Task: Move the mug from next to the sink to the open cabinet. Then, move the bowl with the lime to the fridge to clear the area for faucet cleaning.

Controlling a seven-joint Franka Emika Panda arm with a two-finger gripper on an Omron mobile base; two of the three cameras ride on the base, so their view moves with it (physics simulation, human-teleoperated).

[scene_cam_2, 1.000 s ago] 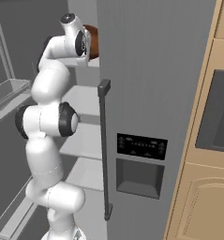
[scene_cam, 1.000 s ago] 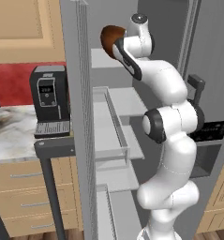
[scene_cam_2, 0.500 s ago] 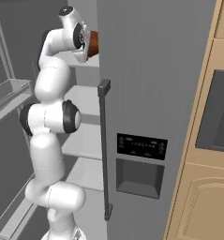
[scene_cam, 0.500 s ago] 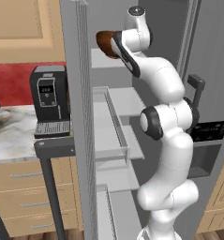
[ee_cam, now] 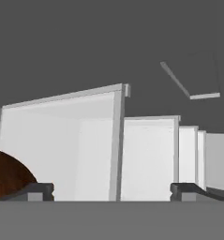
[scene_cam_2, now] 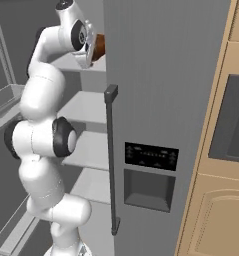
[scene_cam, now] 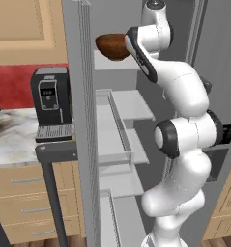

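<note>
The dark reddish-brown wooden bowl (scene_cam: 112, 46) rests at the top shelf inside the fridge (scene_cam_2: 166, 75), whose left door (scene_cam: 80, 120) stands open. My hand is just to the right of the bowl in the left base view. The bowl's edge (scene_cam_2: 99, 46) peeks out behind the hand in the right base view. In the hand view my gripper (ee_cam: 113, 190) is open, its fingertips (ee_cam: 38, 190) far apart, and the bowl (ee_cam: 8, 180) lies at the lower left beside the left tip. The lime is hidden. The mug, sink, open cabinet and faucet are out of view.
White fridge shelves (scene_cam: 131, 103) and clear door shelves (scene_cam: 114, 125) sit below the arm. A black coffee machine (scene_cam: 51, 103) stands on the marble counter (scene_cam: 10, 140) to the left. The shut fridge door with its handle (scene_cam_2: 111, 160) and a tan oven cabinet (scene_cam_2: 231, 120) are on the right.
The jaws have opened wide and let go of the bowl, which stays on the top shelf. The hand has drawn slightly up and away from it.
</note>
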